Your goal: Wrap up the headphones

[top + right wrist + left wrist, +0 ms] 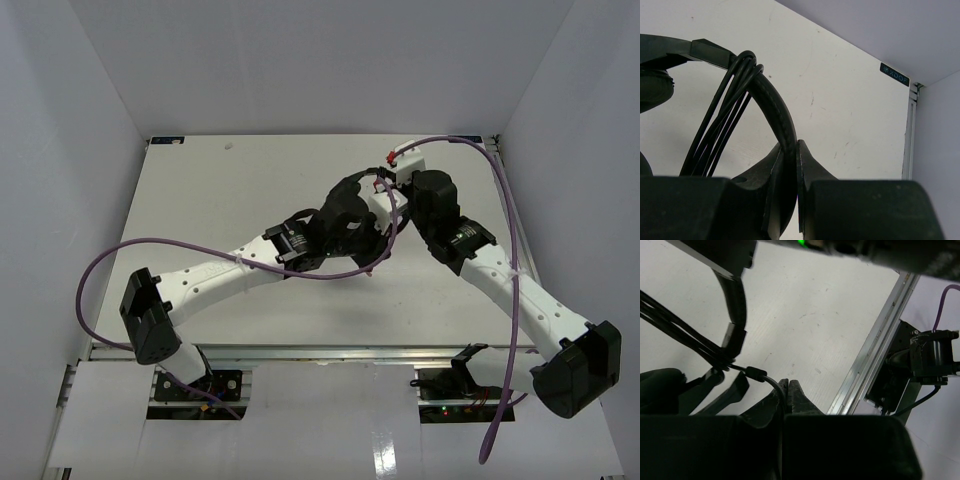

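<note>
Right wrist view showed the right hand [790, 146] clamped on the padded headband [771, 102] of the headphones [705, 50], its two fingers pressed close against either side of the arch. Several turns of the thin black cord [720, 117] lay bunched over the headband just above that grip and hung in loose loops toward one earcup [652, 87] at the left edge of the picture. From the left wrist, the left hand [788, 386] was narrowed almost to nothing. A single run of cord passed from the wound bundle down into the slit between its fingers. It looked pinched there, though the point of contact was dark. Seen from above, both arms met over the far middle of the counter [200, 190]. The headset was a black mass between the two hands, apparently held clear of the surface.

The step in hand appeared to be the winding itself, and well along: one hand steadied the frame while the other carried the free length round it. How much cord was left could not be told, as its end showed in neither wrist view. The next move probably called for the left hand to lead its strand over the headband beside the turns lying there. The strand would need to be taut enough that the loops would not slip off, with the right hand holding the arch against twisting.
</note>
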Controlling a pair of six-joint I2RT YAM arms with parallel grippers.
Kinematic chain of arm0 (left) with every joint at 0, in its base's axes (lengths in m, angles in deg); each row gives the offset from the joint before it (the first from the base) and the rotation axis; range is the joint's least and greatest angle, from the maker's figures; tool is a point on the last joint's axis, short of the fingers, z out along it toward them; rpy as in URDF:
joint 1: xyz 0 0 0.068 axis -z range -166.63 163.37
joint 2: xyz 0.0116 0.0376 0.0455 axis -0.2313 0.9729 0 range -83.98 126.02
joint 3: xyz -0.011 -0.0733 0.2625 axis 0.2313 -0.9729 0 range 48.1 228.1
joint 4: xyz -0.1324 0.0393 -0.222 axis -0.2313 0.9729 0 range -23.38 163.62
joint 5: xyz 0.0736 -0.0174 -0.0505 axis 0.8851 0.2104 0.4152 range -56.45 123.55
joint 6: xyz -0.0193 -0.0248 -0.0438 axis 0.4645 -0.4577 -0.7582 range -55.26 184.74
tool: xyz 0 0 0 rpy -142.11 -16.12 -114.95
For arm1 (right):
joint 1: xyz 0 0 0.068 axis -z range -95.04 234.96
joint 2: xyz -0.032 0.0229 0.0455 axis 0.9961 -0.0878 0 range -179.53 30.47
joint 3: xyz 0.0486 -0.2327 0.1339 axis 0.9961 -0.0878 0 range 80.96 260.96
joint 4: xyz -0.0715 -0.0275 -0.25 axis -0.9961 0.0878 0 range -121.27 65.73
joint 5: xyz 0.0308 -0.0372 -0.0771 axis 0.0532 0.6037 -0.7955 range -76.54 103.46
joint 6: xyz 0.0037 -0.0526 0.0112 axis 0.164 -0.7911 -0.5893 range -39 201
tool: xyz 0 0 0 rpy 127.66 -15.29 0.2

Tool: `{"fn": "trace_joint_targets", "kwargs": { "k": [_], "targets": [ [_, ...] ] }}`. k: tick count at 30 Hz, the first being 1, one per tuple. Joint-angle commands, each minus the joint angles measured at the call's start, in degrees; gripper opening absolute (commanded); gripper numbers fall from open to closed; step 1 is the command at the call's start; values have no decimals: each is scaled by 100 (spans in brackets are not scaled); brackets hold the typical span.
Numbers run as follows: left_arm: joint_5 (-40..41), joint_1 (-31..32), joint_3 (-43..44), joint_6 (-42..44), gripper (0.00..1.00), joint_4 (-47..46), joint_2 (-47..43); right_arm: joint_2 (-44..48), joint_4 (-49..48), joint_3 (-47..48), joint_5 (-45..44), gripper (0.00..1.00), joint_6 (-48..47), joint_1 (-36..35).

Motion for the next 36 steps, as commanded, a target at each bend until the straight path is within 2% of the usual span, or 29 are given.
{"fn": "trace_joint_targets", "kwargs": {
  "k": [1,8,14,22,27,33,36],
  "targets": [
    [-484,-289,214,-343,12,-408,-423,227,-499,-116,-157,8,-29,-26],
    [-1036,-682,79,-709,17,-550,-521,222,-481,-149,-46,8,3,-35],
    [-1419,-891,45,-973,18,-840,-496,245,-464,-181,-17,8,-1,-52],
    [-1248,-1126,-96,-1004,17,-820,-596,323,-422,-201,55,8,18,-52],
    [-1166,-1536,-262,-1048,18,-796,-716,375,-389,-201,107,8,51,-52],
    [-1366,-2007,-101,-1133,27,-783,-569,435,-359,-242,164,8,64,-52],
    [-1506,-2203,-20,-1219,29,-783,-475,449,-350,-255,173,8,65,-61]
  ]
}}
